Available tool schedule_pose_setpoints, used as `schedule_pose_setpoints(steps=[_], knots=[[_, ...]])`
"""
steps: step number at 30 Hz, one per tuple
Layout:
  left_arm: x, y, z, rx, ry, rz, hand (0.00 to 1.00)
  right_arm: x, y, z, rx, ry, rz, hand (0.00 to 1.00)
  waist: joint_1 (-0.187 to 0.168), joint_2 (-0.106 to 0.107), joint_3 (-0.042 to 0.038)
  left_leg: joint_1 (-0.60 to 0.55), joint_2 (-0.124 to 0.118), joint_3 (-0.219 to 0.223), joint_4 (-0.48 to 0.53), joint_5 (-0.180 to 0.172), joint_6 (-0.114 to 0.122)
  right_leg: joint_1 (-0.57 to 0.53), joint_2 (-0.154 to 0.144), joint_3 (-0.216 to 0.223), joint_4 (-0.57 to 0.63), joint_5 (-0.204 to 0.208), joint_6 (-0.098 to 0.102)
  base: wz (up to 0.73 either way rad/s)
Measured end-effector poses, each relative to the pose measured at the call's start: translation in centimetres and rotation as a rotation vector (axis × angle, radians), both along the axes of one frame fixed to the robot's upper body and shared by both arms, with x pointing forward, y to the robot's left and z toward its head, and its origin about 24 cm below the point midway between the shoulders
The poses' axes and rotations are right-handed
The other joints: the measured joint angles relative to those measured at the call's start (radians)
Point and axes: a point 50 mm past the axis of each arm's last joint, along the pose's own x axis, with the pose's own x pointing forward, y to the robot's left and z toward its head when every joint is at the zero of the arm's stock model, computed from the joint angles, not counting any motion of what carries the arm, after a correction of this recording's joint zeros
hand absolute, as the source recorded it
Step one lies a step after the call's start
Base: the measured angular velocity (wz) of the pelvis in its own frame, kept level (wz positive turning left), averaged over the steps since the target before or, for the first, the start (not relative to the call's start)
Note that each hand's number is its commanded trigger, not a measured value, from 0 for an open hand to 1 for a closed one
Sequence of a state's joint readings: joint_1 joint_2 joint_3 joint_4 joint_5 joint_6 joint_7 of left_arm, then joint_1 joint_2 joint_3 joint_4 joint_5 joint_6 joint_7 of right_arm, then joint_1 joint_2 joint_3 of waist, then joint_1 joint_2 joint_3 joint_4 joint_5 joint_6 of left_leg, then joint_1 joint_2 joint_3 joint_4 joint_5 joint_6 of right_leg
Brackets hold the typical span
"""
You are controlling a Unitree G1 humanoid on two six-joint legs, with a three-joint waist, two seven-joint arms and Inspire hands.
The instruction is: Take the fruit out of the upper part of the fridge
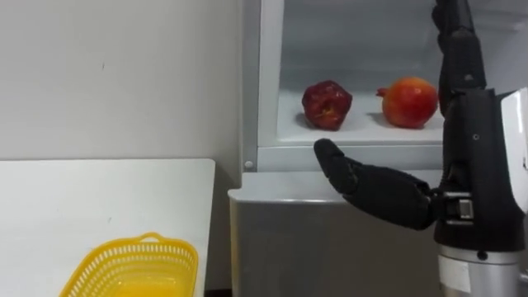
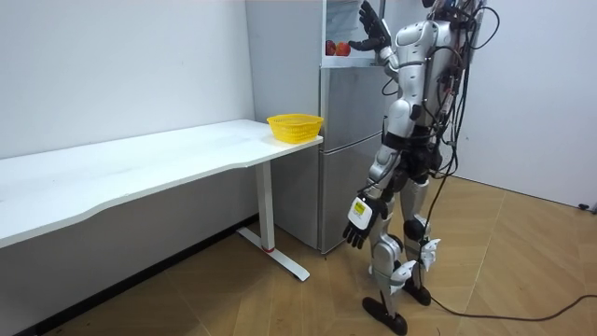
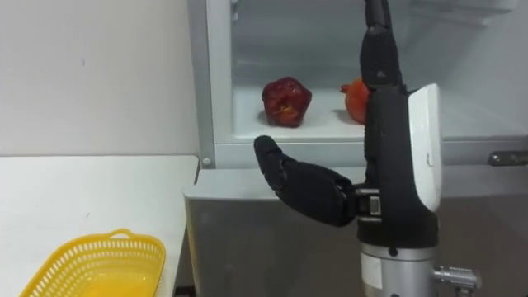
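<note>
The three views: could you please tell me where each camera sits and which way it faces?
Left eye view: on the robot's head, facing the open upper fridge; right hand raised before it.
Right eye view: a little to its right, same aim, same hand.
Room view: out in the room, seeing the robot from about the shoulders down at the fridge, left hand hanging.
All share the dark red fruit, the pomegranate and the yellow basket.

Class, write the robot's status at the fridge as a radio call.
Right hand open, raised before the shelf, holding nothing; left hand open at its side. Red fruit and pomegranate on shelf, not held. Nothing in the way.
</note>
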State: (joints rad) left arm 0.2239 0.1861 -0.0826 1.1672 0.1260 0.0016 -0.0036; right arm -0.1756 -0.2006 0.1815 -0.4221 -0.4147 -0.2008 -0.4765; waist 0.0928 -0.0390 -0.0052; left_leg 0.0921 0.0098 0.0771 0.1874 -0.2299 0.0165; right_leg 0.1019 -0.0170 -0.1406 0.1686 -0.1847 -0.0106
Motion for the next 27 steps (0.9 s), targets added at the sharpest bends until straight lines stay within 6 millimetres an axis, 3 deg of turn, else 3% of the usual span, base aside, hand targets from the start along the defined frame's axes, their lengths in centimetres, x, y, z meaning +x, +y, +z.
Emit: schedule_pose_setpoints(steps=[7,11,17,23,27], knots=[[0.0,0.1,0.0,0.003,0.005,0.0,0.0,0.3,-0.4,0.4,-0.009,-0.013,-0.018,0.0,-0.005,-0.008,0.0113,0.007,0.0,-0.004,0.002,0.0,0.0,0.011,0.0,-0.002,-0.002,0.0,0.0,0.0],[0.0,0.2,0.0,0.004,0.012,-0.032,0.0,0.6,-1.7,1.6,-0.006,-0.056,-0.057,0.0,-0.004,-0.01,0.0145,0.005,-0.001,-0.011,-0.002,0.0,0.0,0.011,-0.001,-0.008,-0.001,0.0,0.0,0.04],[0.1,0.1,0.0,-0.005,0.023,-0.072,0.0,0.8,-2.5,2.5,-0.035,-0.083,-0.071,0.0,-0.002,-0.02,0.0106,0.006,-0.001,-0.012,-0.001,0.0,0.0,0.013,0.0,-0.014,-0.001,0.0,0.0,0.0],[0.4,0.2,0.0,-0.014,0.025,-0.055,0.0,1.8,-2.8,2.7,-0.031,-0.058,-0.073,0.0,0.0,-0.033,0.0133,0.005,0.0,-0.012,-0.002,0.0,0.0,0.011,-0.001,-0.016,-0.001,0.0,0.0,0.0],[0.6,0.5,0.1,-0.01,0.032,-0.035,0.0,2.3,-3.3,3.5,-0.014,-0.059,-0.087,0.0,0.0,-0.038,0.0107,0.002,-0.001,-0.023,-0.005,0.0,0.0,0.01,-0.001,-0.034,-0.001,0.0,0.0,0.06]])
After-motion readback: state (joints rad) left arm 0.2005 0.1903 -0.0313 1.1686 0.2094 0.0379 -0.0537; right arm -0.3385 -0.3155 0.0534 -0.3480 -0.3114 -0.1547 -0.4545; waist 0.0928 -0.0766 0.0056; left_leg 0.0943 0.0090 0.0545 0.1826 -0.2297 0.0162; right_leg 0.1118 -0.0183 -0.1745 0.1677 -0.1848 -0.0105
